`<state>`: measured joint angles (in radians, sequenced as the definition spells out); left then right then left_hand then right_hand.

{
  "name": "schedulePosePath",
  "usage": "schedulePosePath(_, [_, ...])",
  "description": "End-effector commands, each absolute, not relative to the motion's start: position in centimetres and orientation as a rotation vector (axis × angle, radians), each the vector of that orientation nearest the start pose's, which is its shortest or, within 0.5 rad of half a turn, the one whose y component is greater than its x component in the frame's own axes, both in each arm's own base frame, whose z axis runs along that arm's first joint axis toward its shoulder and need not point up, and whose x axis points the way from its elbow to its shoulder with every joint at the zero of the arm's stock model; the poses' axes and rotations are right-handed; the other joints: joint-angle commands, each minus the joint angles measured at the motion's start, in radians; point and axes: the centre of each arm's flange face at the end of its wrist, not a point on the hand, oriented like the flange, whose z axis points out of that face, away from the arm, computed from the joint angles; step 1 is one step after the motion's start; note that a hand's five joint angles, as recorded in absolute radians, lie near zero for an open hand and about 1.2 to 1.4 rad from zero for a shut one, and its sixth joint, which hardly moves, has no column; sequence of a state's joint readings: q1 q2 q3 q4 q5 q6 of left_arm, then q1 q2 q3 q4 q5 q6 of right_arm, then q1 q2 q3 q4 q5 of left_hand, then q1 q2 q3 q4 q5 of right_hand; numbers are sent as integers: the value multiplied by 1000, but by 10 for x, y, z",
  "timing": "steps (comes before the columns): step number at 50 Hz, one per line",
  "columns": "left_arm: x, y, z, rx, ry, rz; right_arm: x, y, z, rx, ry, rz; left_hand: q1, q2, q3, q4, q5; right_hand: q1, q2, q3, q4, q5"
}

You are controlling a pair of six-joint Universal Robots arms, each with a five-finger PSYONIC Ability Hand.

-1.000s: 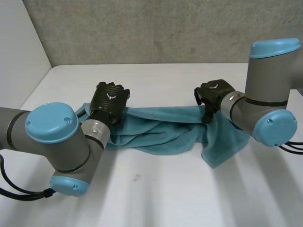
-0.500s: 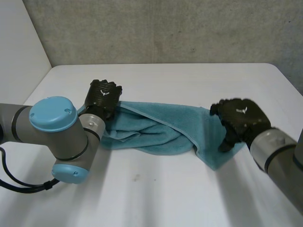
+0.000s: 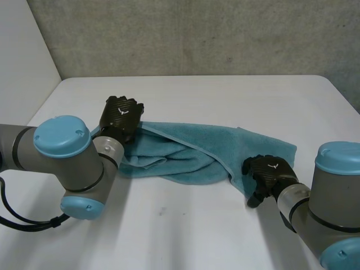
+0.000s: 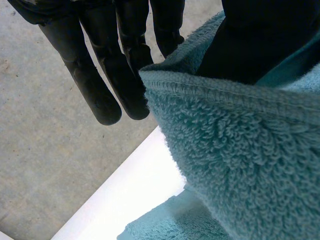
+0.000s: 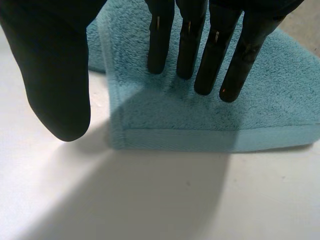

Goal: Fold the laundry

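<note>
One limp towel (image 3: 185, 149): left robot hand (image 3: 121, 115) pinches its 9 o'clock corner; pinch the 4 o'clock corner with your straight-fingered right robot hand (image 3: 270, 171)

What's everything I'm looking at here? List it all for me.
towel: one, teal, rumpled, lying across the middle of the table.
table: one, white, under everything.
wall: one, grey concrete, behind the table.
left hand: one, black, holding the towel's left end.
right hand: one, black, fingers straight over the towel's near right corner.
left arm: one, grey with light-blue caps, near left.
right arm: one, grey with light-blue caps, near right.
</note>
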<state>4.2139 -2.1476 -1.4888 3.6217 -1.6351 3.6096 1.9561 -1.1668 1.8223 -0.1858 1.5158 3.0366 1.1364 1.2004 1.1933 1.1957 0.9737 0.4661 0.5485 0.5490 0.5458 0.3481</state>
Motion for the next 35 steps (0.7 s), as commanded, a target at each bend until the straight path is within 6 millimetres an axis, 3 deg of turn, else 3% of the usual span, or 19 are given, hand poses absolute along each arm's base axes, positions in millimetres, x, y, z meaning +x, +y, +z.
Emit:
schedulePosePath(1, [-306, -301, 169, 968, 1997, -2189, 243, -244, 123, -653, 2403, -1589, 260, 196, 203, 201, 248, 297, 214, 214, 217, 240])
schedulePosePath(18, [-306, -300, 169, 970, 2000, -2185, 247, -253, 105, -705, 2420, -1575, 260, 196, 203, 201, 248, 323, 241, 241, 244, 267])
schedulePosePath(35, [-306, -300, 169, 967, 2002, -2185, 249, -263, 108, -718, 2408, -1616, 260, 196, 203, 201, 248, 406, 323, 323, 326, 349])
